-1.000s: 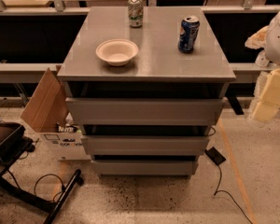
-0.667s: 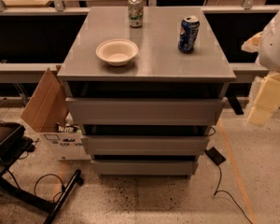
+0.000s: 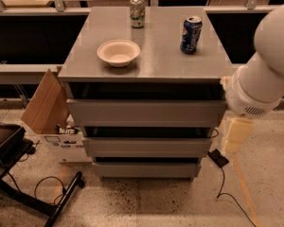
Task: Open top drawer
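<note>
The grey cabinet (image 3: 146, 56) has three drawer fronts. The top drawer (image 3: 146, 112) is the widest, with a plain flat front and a dark gap between it and the cabinet top. The two narrower fronts sit below it (image 3: 146, 146) (image 3: 146, 169). My white arm (image 3: 265, 74) comes in from the right edge. My gripper (image 3: 237, 135), a cream-coloured part, hangs below the arm just off the cabinet's right side, level with the lower drawers and apart from the top drawer's front.
A white bowl (image 3: 118, 52), a green-white can (image 3: 137, 12) and a blue can (image 3: 191, 34) stand on the cabinet top. A cardboard box (image 3: 49, 112) leans at the left. A black chair base (image 3: 19, 174) and cables (image 3: 222, 174) lie on the floor.
My arm has swung left toward the cabinet's right side, and the gripper has come in lower with it. The drawers and the things on top have not moved.
</note>
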You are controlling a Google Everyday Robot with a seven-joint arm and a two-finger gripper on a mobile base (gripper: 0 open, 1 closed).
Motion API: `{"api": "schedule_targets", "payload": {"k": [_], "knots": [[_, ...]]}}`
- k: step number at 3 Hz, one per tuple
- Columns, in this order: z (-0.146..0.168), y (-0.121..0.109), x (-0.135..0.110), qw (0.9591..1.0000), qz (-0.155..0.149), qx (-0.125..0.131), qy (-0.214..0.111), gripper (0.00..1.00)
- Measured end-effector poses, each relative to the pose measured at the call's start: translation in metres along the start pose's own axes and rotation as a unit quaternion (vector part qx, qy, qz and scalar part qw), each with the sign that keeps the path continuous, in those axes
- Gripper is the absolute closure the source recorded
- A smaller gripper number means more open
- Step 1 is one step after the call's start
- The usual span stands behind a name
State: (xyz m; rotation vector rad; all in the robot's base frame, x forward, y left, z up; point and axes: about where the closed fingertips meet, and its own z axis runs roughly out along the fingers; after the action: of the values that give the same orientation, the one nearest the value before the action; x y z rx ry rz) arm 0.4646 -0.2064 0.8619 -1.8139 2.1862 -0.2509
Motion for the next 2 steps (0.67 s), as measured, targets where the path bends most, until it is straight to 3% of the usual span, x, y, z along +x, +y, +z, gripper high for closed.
{"api": "schedule_targets", "payload": {"k": [1, 2], "knots": [[0.056, 0.007, -0.003, 0.9992, -0.025, 0.021, 0.021, 0.00], [0.137, 0.002, -0.012, 0.9972, -0.047, 0.024, 0.052, 0.00]]}}
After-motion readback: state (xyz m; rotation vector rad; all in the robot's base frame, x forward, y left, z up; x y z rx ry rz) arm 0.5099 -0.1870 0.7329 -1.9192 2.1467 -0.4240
